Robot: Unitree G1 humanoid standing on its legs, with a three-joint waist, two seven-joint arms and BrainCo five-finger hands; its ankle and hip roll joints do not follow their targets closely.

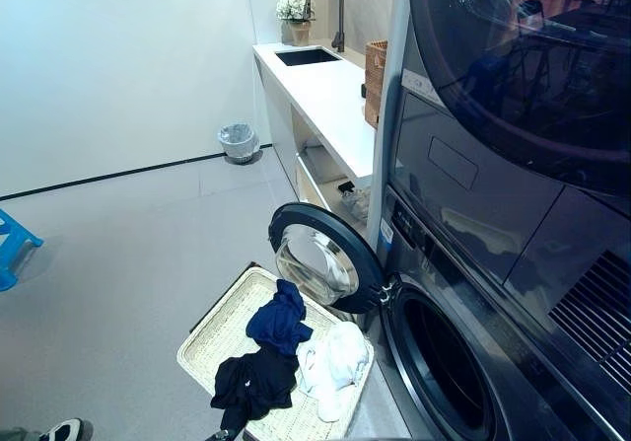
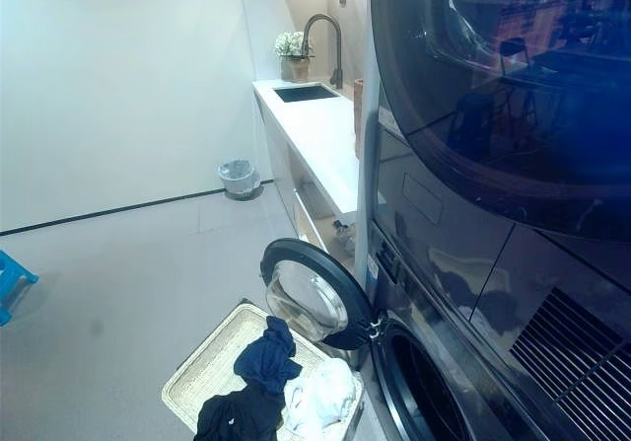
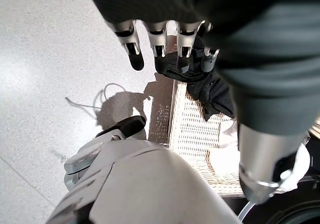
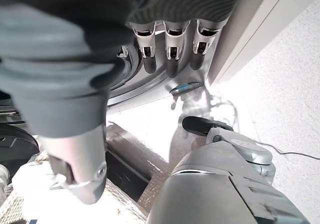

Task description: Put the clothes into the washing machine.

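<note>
Left eye view takes in the stacked appliances along the right: a dark dryer (image 1: 513, 76) above, and below it the front-loading washing machine (image 1: 463, 352) with its round door (image 1: 320, 258) swung wide open toward the floor side. Just in front of that door sits a pale wicker laundry basket (image 1: 222, 328) on the grey floor, holding three garments: a black one (image 1: 251, 384) nearest the robot, a navy blue one (image 1: 279, 323) in the middle and a white one (image 1: 335, 357) closest to the drum. Nothing is loaded yet, so I judge the task at its start. Left hand (image 3: 160, 43) hangs above the black garment with fingers straight, holding nothing; right hand (image 4: 170, 48) hangs beside the machine's front, fingers likewise relaxed and empty. Next move likely calls for bending and lowering a hand into the basket to grasp a garment.
</note>
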